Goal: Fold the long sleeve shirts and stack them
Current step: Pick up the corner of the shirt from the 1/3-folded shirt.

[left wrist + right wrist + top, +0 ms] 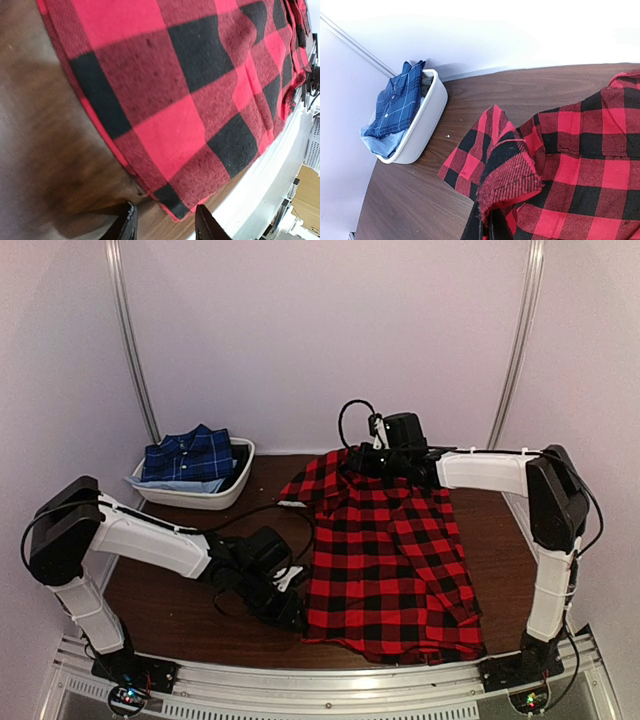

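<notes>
Top view: red shirt [390, 560] lies spread flat on the table [170, 595], middle to right, with its bottom hem at the near edge. Blue shirt [188, 455] sits folded in a white tub [238, 480] at the back left, well apart from the red one. Left hand [290, 612] is down low at the red shirt's near left corner, and right hand [385, 452] is at the far end, by the collar.

Left wrist: the fingers [127, 225] are spread, with the shirt's hem corner lying right between the tips. Can't tell if they touch the cloth. Bare table is to the left.

Right wrist: this hand is pressed together, pinching a bunched fold of red shirt that rises off the table. Tub with the blue shirt is off to the left, against the wall.
</notes>
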